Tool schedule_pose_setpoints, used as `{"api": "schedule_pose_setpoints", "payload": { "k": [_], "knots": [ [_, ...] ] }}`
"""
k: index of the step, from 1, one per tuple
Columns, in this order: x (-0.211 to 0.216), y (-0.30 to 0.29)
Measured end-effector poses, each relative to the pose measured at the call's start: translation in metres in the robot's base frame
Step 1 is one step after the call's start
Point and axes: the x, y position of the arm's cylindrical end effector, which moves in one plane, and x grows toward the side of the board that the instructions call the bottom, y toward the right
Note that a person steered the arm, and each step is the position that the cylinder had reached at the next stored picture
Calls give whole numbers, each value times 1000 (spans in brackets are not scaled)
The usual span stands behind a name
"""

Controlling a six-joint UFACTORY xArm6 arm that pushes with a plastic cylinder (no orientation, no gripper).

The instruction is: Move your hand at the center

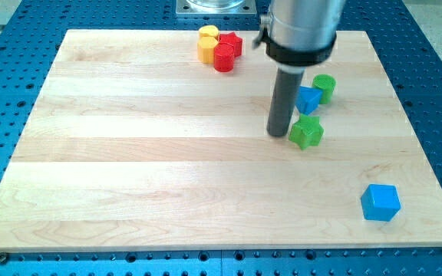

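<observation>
My dark rod comes down from the view's top, and my tip [279, 135] rests on the wooden board [144, 153], right of its centre. A green star block [306, 133] lies just to the tip's right, close to it; I cannot tell if they touch. A blue block [308, 100] sits above the star, partly behind the rod, and a green cylinder [324, 87] is beside it to the right.
At the view's top, a yellow block [208, 32], a second yellow block [206, 50], a red star [231, 43] and a red cylinder [224, 58] cluster together. A blue cube [380, 202] sits at the lower right. A blue perforated table [6, 77] surrounds the board.
</observation>
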Motion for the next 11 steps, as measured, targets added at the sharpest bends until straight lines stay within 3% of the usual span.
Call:
{"api": "schedule_pose_setpoints", "payload": {
  "k": [1, 3, 5, 6, 8, 9, 10, 11],
  "knots": [
    [7, 37],
    [87, 73],
    [118, 5],
    [130, -66],
    [42, -86],
    [18, -86],
    [14, -155],
    [-13, -135]
  ]
}}
